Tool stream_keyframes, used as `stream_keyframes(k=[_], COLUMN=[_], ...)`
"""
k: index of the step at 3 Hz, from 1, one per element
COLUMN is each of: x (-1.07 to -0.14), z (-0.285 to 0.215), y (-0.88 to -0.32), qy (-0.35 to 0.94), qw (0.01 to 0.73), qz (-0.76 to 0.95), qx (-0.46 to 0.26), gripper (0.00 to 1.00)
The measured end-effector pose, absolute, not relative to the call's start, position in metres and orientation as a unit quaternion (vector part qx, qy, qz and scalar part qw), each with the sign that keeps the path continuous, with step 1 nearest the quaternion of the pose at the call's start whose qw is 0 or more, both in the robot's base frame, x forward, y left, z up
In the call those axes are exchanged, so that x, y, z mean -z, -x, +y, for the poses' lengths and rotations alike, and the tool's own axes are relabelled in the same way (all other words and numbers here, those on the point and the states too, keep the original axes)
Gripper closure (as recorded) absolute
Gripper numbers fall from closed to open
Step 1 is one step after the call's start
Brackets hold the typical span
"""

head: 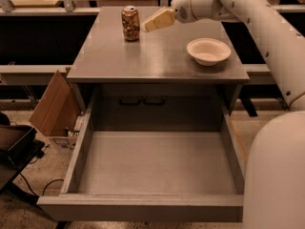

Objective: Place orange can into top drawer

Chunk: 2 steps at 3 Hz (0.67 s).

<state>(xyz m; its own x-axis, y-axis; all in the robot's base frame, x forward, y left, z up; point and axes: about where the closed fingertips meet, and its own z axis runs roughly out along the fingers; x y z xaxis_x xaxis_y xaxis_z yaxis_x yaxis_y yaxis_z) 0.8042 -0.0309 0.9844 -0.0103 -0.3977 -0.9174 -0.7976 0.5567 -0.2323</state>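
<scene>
Grey cabinet (157,61) top: orange can (130,23) upright at back left, white bowl (208,51) at right. Arm (267,23) reaches in from right over cabinet's back; gripper (159,19) just beside can, apart; grip state unreadable. Below cabinet top, top drawer (143,206) stands open.

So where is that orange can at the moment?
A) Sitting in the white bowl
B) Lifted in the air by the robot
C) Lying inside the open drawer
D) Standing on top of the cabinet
D: the orange can stands upright at the back of the cabinet top. It is not in the open top drawer or the white bowl. The gripper hovers close beside it.
</scene>
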Motion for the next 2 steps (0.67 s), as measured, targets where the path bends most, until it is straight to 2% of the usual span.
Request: stream_keyframes(k=[2], x=[-0.941], z=[0.019], y=[-0.864], qy=[0.384], qw=[0.57], qz=[0.689], qx=[-0.23], gripper=[0.0])
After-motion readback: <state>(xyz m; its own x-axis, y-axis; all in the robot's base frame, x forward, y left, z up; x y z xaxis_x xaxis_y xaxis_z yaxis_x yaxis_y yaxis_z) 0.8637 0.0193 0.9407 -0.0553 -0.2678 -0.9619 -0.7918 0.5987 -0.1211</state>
